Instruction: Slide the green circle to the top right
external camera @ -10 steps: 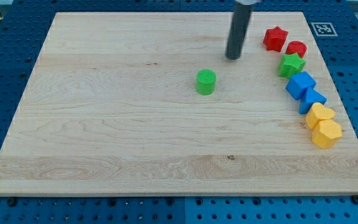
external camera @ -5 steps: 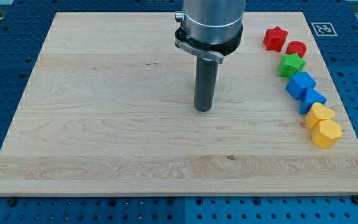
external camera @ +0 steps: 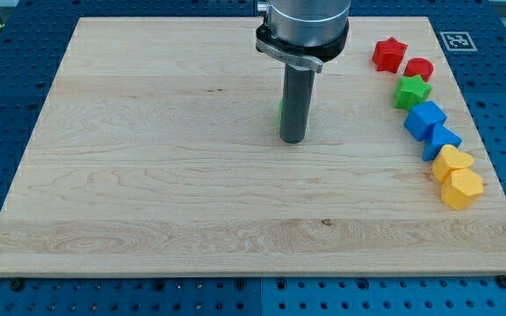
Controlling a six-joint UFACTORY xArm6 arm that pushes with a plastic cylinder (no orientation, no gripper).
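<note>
My rod stands near the middle of the wooden board (external camera: 148,175). My tip (external camera: 292,140) rests just below the green circle (external camera: 280,110), toward the view's bottom. The rod hides almost all of the green circle; only a thin green sliver shows at the rod's left edge. Whether the tip touches the block cannot be told.
A curved row of blocks lies along the board's right side: a red star (external camera: 389,53), a red block (external camera: 419,68), a green star (external camera: 412,91), two blue blocks (external camera: 425,119) (external camera: 443,140), two yellow blocks (external camera: 452,161) (external camera: 461,188). A marker tag (external camera: 454,40) sits at the top right corner.
My tip moved from the view's top, right of the green circle, down past it, and has now edged slightly up and right behind it. The green circle went out of sight behind the rod.
</note>
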